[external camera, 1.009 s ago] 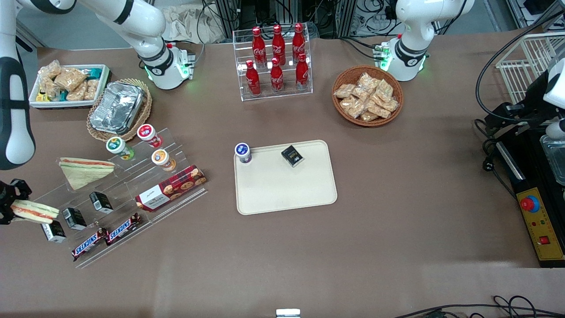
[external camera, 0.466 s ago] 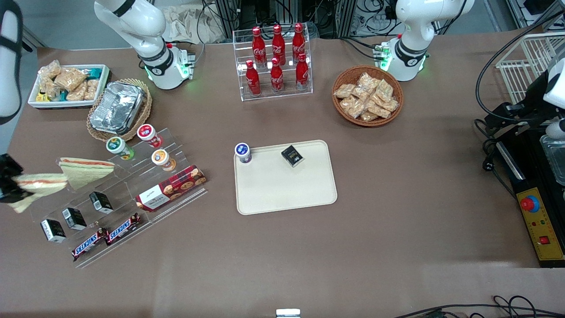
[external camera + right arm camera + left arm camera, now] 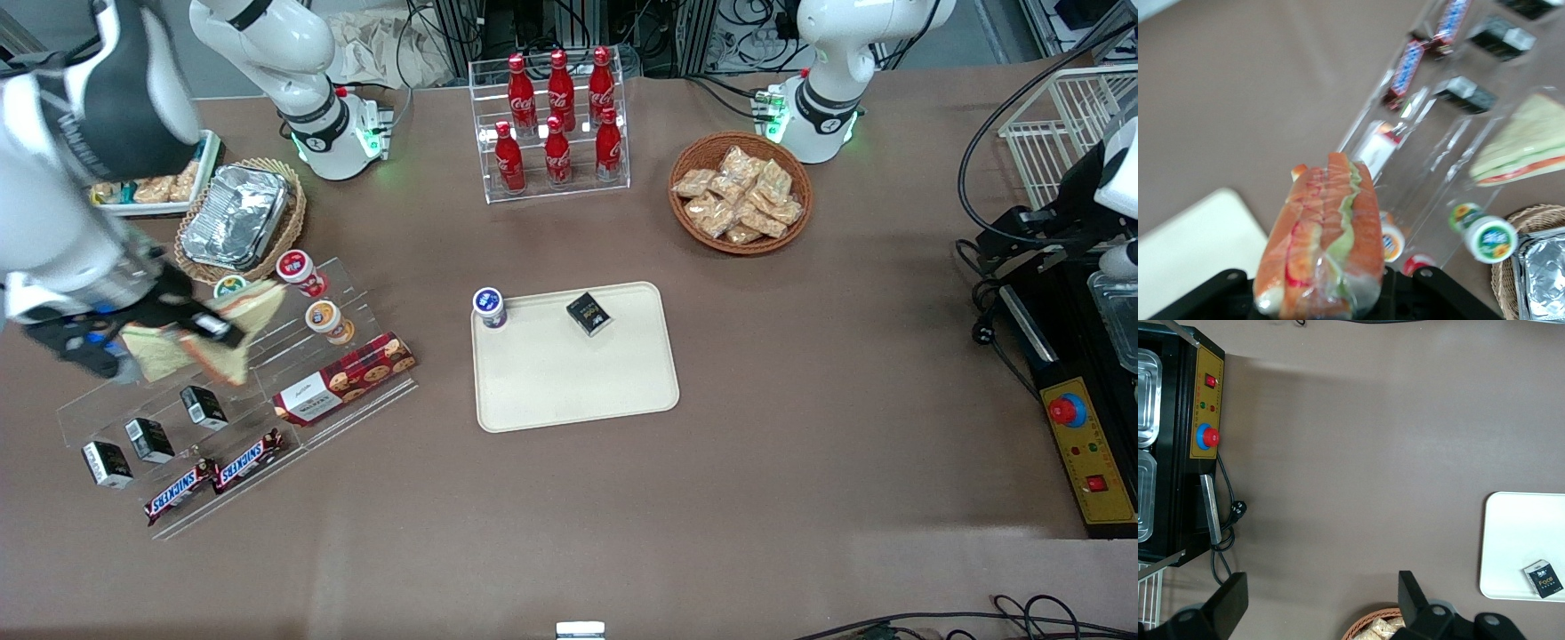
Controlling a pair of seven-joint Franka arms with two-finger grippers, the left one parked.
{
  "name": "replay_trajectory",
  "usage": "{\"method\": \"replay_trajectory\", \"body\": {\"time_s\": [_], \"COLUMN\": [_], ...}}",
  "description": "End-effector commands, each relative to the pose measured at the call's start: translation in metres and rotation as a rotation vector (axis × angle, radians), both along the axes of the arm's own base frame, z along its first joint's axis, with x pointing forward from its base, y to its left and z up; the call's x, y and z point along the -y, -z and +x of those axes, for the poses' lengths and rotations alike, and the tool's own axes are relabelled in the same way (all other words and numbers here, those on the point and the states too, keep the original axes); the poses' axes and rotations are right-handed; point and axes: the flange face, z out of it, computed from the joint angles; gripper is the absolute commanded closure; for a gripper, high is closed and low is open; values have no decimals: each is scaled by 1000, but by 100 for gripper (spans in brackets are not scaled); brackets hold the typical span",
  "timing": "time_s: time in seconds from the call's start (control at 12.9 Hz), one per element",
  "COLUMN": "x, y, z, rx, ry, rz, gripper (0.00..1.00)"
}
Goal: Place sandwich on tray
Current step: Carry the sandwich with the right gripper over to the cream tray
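Note:
My right gripper (image 3: 206,327) is shut on the clear-wrapped sandwich (image 3: 251,311) and holds it in the air above the clear display stand (image 3: 258,391), at the working arm's end of the table. In the right wrist view the sandwich (image 3: 1328,233) shows its red-orange and pale green filling, clamped between the black fingers of the gripper (image 3: 1325,297). The cream tray (image 3: 578,378) lies mid-table, toward the parked arm from the gripper; it also shows in the right wrist view (image 3: 1191,257). A like sandwich (image 3: 147,353) lies on the stand, partly under my gripper.
On the tray stand a small cup (image 3: 489,308) and a black box (image 3: 589,314). The stand holds yogurt cups (image 3: 322,318), a cookie box (image 3: 345,378), Snickers bars (image 3: 213,476) and black boxes (image 3: 149,439). A foil container (image 3: 236,216), cola rack (image 3: 556,124) and snack basket (image 3: 740,192) lie farther back.
My gripper has carried the sandwich from the table's edge at the working arm's end up and over the display stand, toward the tray. The arm now covers part of the white tub.

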Motion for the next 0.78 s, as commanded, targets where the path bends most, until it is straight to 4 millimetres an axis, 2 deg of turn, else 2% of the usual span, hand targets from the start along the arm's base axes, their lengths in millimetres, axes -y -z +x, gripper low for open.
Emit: {"method": "replay_trajectory", "body": {"time_s": [0.0, 0.08, 0.16, 0.31, 0.39, 0.54, 0.7], "x": [-32, -51, -81, -125, -149, -193, -232], "y": [17, 29, 40, 75, 84, 98, 123], "z": [8, 7, 0, -5, -10, -13, -16], "rx": [-26, -40, -61, -120, -118, -49, 8], "ry": [-277, -382, -462, -548, -592, -653, -751], "rz": [67, 77, 77, 113, 122, 156, 153], "gripper": [100, 100, 100, 100, 100, 100, 100]}}
